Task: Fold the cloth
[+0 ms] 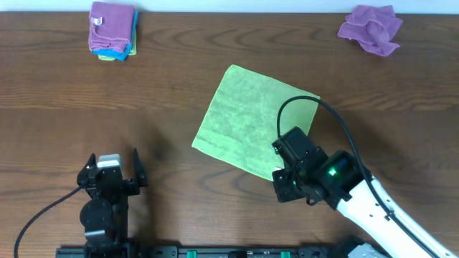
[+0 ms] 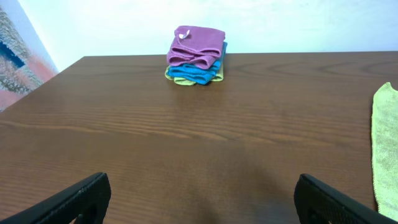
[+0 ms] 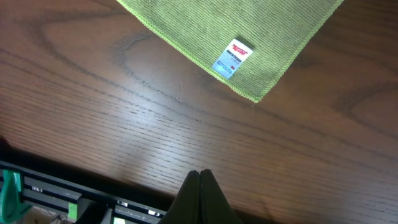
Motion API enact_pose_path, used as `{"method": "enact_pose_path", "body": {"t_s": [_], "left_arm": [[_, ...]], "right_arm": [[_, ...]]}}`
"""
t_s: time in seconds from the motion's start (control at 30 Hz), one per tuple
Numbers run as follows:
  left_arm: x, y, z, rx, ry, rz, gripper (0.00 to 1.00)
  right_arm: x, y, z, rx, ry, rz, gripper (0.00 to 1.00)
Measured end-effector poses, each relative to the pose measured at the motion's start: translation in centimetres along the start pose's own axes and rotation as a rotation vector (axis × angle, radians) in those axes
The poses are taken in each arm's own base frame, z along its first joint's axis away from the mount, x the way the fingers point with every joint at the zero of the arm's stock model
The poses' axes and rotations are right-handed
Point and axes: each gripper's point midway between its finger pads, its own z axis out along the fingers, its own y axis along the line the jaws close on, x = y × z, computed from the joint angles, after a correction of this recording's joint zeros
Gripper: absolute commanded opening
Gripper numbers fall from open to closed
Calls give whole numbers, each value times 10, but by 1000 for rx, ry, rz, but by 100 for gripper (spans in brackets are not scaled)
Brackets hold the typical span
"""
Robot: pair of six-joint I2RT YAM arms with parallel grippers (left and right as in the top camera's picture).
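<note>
A light green cloth [image 1: 251, 118] lies flat and unfolded on the brown table, turned at an angle. Its near corner with a small white label [image 3: 233, 58] shows in the right wrist view, and its edge [image 2: 387, 149] shows at the right of the left wrist view. My right gripper [image 3: 199, 174] is shut and empty, hovering over bare wood just in front of that near corner. In the overhead view the right gripper [image 1: 281, 188] sits at the cloth's near edge. My left gripper [image 1: 113, 170] is open and empty at the front left, away from the cloth.
A stack of folded cloths, purple on top of blue and green [image 1: 112, 30], sits at the back left. A crumpled purple cloth [image 1: 371, 29] lies at the back right. The table's front edge and a black rail [image 3: 56, 186] run close below the right gripper.
</note>
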Motion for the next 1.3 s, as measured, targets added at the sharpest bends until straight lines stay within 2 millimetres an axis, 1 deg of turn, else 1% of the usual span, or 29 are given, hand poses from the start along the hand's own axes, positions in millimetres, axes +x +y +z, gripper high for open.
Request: {"method": "enact_pose_path", "body": {"t_s": [0.17,0.2,0.23,0.27,0.3,0.33,0.37,0.4,0.53,0.9,1.3], "left_arm": [[0,0,0,0,0,0,95],[0,0,0,0,0,0,95],[0,0,0,0,0,0,95],[0,0,0,0,0,0,95],[0,0,0,0,0,0,95],[0,0,0,0,0,0,95],[0,0,0,0,0,0,95],[0,0,0,0,0,0,95],[0,0,0,0,0,0,95],[0,0,0,0,0,0,95],[0,0,0,0,0,0,95]], "right_arm": [[3,-1,0,6,13,1,2],[3,-1,0,6,14,1,3],[3,-1,0,5,14,1,8],[3,-1,0,5,14,3,17],[3,-1,0,5,13,7,37],[2,-1,0,2,10,2,65],[1,0,0,-1,3,0,88],[-2,1,0,-5,-7,-1,99],[-9,3,0,-10,-37,-3,99],[-13,-3,0,23,-58,-2,99],[-13,-3,0,27,-60,-2,99]]}}
